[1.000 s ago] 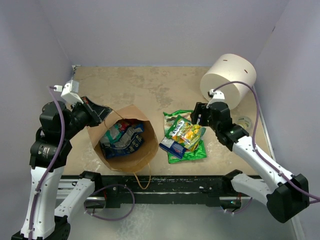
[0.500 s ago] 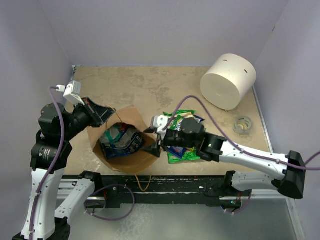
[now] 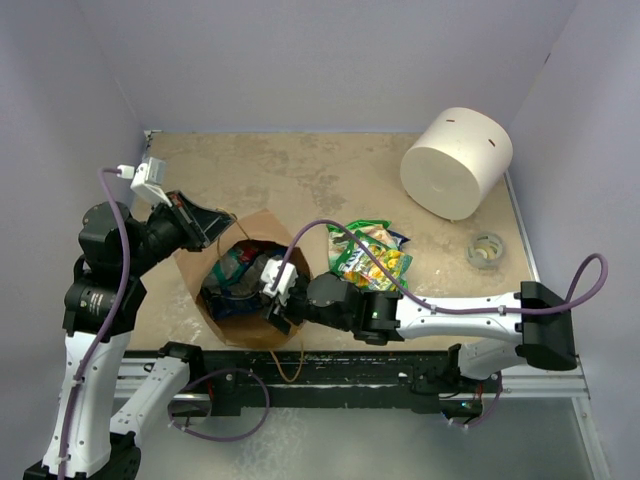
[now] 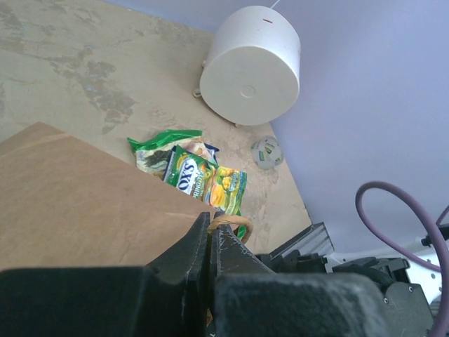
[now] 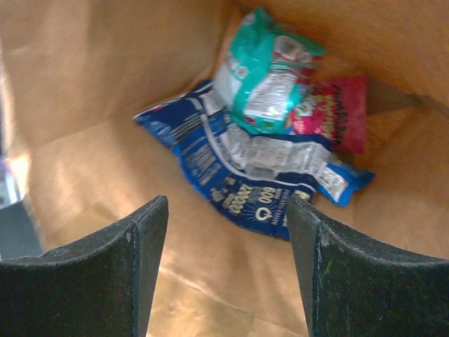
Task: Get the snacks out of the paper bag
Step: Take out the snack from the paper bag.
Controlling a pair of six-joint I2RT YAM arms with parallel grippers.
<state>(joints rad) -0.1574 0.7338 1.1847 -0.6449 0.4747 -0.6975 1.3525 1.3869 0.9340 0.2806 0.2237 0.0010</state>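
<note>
hangs the right gripper [image 5: 226, 210], spread wide and empty, inside the paper bag [image 3: 243, 327] at lower left, above a blue packet [image 5: 242, 172], teal packet [image 5: 270, 77] and red-pink packet [image 5: 338, 116]; clamps the left gripper [image 4: 210, 230] tight on the bag's cord handle.

The blue-and-white packet [image 5: 245, 175] shows "600"; the yellow-green packet [image 4: 203, 181] shows letters like "OXS"

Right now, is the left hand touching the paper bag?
Touching. The left wrist view shows the left hand shut on the paper bag by its handle.
</note>
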